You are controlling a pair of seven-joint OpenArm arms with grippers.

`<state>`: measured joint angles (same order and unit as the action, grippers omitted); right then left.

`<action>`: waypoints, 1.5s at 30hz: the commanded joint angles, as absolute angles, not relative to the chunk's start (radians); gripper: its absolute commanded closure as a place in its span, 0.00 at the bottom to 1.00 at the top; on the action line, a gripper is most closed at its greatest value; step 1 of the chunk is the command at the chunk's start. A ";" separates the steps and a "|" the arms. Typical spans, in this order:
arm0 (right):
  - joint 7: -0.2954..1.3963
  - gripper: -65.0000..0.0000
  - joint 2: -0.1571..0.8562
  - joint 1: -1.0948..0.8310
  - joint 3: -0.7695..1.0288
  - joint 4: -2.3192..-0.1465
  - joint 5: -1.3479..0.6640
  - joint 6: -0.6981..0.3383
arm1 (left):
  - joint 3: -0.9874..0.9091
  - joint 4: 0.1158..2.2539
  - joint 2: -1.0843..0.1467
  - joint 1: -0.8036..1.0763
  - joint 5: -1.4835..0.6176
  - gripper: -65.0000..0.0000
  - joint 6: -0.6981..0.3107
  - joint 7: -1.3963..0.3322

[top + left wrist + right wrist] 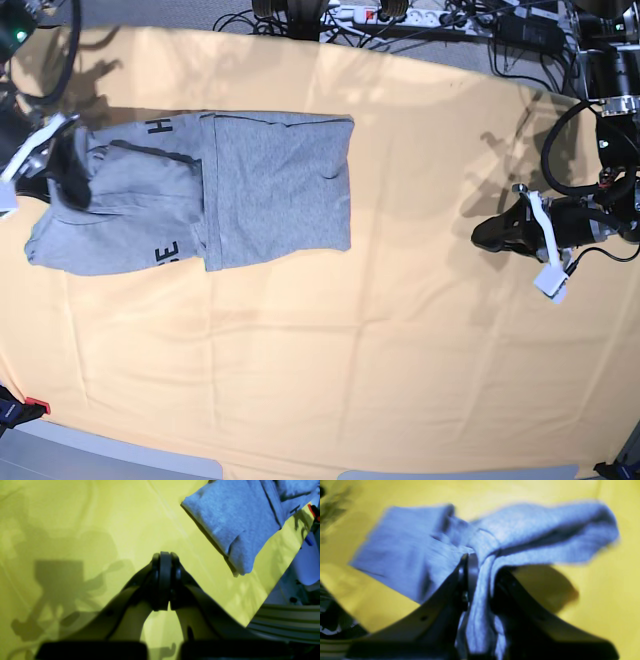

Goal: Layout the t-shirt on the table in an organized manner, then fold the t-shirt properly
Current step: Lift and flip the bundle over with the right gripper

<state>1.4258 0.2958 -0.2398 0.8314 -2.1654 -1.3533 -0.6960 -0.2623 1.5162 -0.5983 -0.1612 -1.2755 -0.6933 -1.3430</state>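
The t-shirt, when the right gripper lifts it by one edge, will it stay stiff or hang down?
Probably it hangs limp: the t-shirt bunches and drapes where the right gripper pinches it. It likely drags rather than slides whole, since most of it lies on the table. It seems light; its folds look thin.

The table [400,350], covered in pale yellow-orange cloth with faint creases, carries only the t-shirt [270,190]. The shirt lies partly folded toward the table's far left part in the base view, grey with black letters showing at its left portion. Its right half lies flat.
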 commanded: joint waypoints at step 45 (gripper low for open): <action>1.351 0.33 -0.034 0.012 -0.040 -2.317 -1.096 -0.698 | -0.270 1.531 -0.618 -0.180 -1.299 1.00 -0.698 -1.319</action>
<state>1.3731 -0.0334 -0.0006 -0.0410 -2.3013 -1.0805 -0.6964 -0.2623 1.5162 -0.5983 -0.1612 -1.2755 -0.6933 -1.3354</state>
